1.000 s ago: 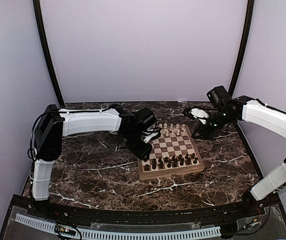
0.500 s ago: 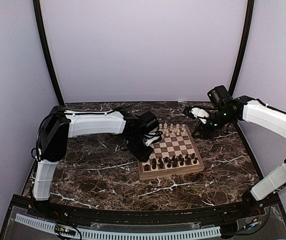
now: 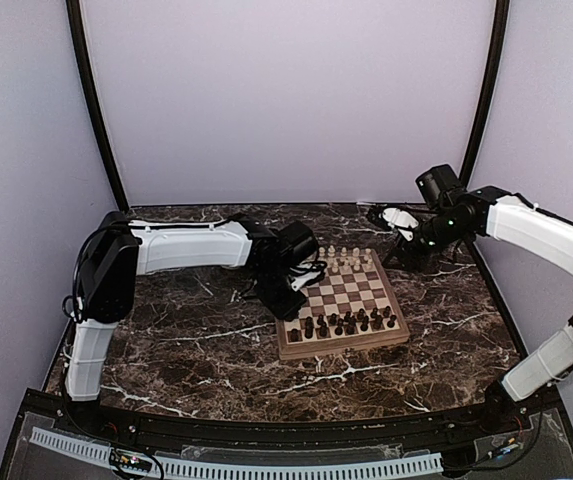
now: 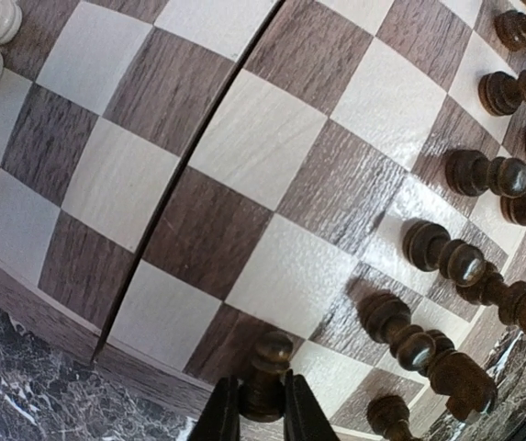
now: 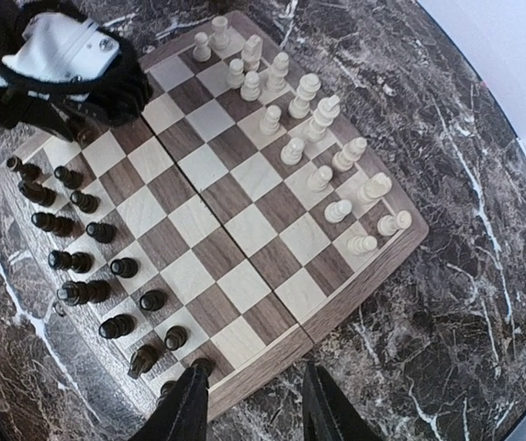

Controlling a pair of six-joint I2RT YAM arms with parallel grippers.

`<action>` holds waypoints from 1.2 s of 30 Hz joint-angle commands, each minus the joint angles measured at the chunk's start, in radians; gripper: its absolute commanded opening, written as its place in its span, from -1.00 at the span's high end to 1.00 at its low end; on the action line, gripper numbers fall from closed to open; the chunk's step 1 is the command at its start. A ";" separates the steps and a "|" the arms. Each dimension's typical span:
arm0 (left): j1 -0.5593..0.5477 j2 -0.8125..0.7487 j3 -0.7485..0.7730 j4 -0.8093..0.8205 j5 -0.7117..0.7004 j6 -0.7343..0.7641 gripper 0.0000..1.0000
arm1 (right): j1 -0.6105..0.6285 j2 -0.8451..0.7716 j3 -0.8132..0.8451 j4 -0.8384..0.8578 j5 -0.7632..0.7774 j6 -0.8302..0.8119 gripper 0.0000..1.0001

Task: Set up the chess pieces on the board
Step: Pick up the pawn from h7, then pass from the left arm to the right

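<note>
So a dark pawn (image 4: pixel 270 354) is pinched tight by the left gripper (image 4: pixel 263 393) at the 9 o'clock edge of the board (image 4: pixel 244 156). The right gripper (image 5: pixel 253 378) is moving at 2 o'clock, jaws spread.

The left arm (image 3: pixel 181 245) reaches out level from a raised shoulder toward the middle, with the wrist bent steeply down. The left gripper (image 4: pixel 263 400) has its jaws closed against both sides of a dark pawn (image 4: pixel 269 358), fingers (image 4: pixel 229 418) nearly parallel. The right arm (image 3: pixel 536 235) stretches forward and inward with the wrist held high. The right gripper (image 5: pixel 249 404) points downward, its fingers (image 5: pixel 184 404) spread with nothing between them.
</note>
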 commanded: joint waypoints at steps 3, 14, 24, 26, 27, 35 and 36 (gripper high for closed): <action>0.032 -0.187 -0.037 0.144 0.001 0.031 0.86 | -0.017 0.053 0.142 0.068 -0.046 0.095 0.24; 0.035 -0.498 -0.426 0.745 0.069 0.030 0.84 | -0.020 0.364 0.498 -0.121 -0.509 0.252 0.18; 0.028 -0.531 -0.494 0.819 0.095 0.079 0.83 | 0.092 0.502 0.662 -0.315 -0.710 0.198 0.16; 0.026 -0.532 -0.499 0.819 0.093 0.085 0.83 | 0.105 0.506 0.657 -0.321 -0.723 0.198 0.16; 0.026 -0.533 -0.502 0.819 0.092 0.086 0.83 | 0.111 0.507 0.652 -0.324 -0.725 0.195 0.16; 0.024 -0.537 -0.500 0.819 0.108 0.099 0.83 | 0.124 0.511 0.641 -0.309 -0.742 0.215 0.17; 0.024 -0.538 -0.500 0.819 0.115 0.100 0.83 | 0.125 0.513 0.644 -0.307 -0.743 0.217 0.17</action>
